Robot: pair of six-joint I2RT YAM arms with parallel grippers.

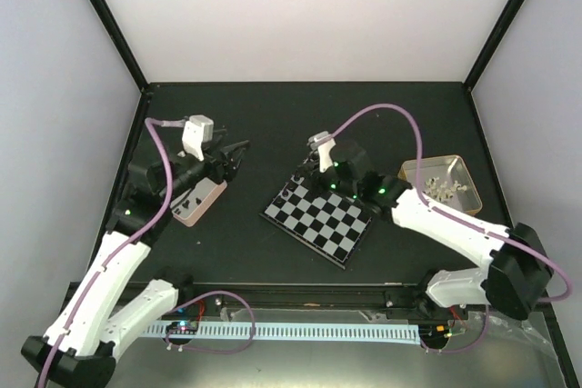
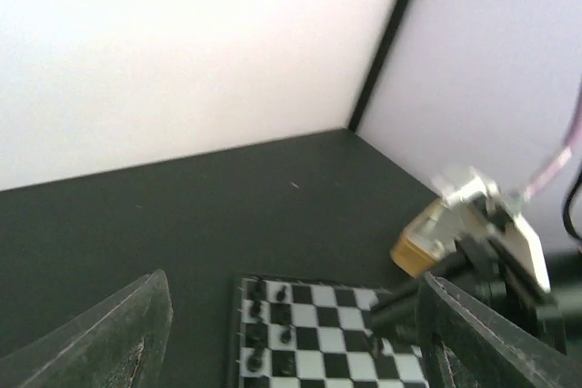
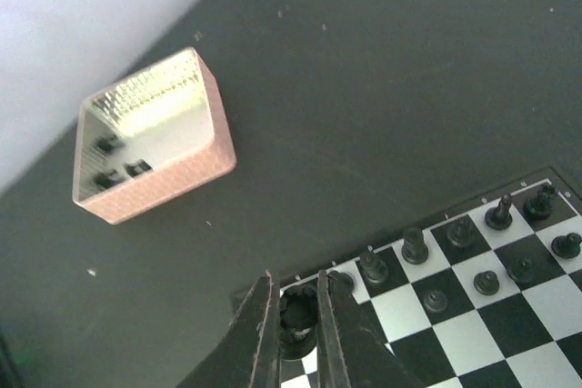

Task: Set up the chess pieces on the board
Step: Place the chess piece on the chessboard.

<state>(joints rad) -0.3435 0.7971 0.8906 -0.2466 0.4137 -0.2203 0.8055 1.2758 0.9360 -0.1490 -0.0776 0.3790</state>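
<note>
right gripper point(image 3: 294, 293): pinched on one black piece point(image 3: 296, 323), sitting right over the board point(image 1: 329, 224). I can't tell if the piece is touching down yet.
left gripper point(image 1: 241, 157): fingers spread wide with nothing between them, hovering over the table between the pink tin point(image 1: 198, 199) and the board.
black side: mostly there, I'd say. The black pieces on the board point(image 3: 462, 229) run in two rows along the edge nearest the pink tin, though the second row looks patchy. A couple of dark bits show inside the pink tin, and from here I can't say if they're pieces or reflections.
white side: not started. No pale pieces are on the board; the white pieces point(image 1: 443, 188) are heaped in the gold tin point(image 1: 466, 168) by my right arm.
progress: under halfway by my guess. Black is nearly set, all of white is left.
</note>
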